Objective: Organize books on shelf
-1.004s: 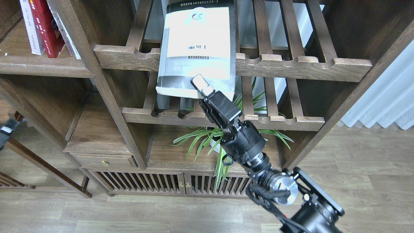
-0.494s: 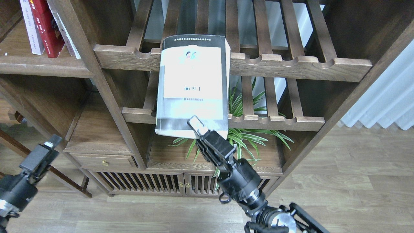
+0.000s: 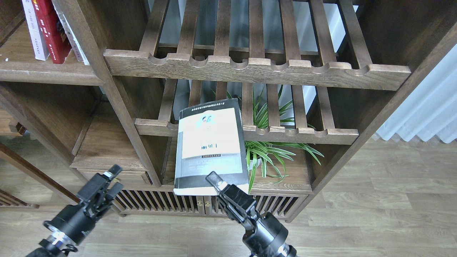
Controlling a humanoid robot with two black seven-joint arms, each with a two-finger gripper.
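Note:
My right gripper (image 3: 215,181) is shut on the bottom edge of a thick paperback (image 3: 210,142) with a pale white cover panel and black border. It holds the book upright in the air in front of the lower slatted rack. My left gripper (image 3: 113,177) is open and empty, low at the left, apart from the book. The flat dark-brown plank shelf (image 3: 50,73) is at the upper left. A white book (image 3: 33,32), a red book (image 3: 51,32) and another pale one (image 3: 73,35) stand on it. Lime-green shows in the potted plant's leaves.
Two slatted racks with scalloped front rails (image 3: 257,69) (image 3: 285,134) fill the middle of the bookcase. A green potted plant (image 3: 271,150) stands behind the held book. A low cabinet with a drawer (image 3: 114,176) and slatted doors is below. A white curtain (image 3: 428,103) hangs at the right.
My right gripper has drawn the book down and toward me, from the upper rack to in front of the lower rack. My left arm has come down and further into view at the lower left.

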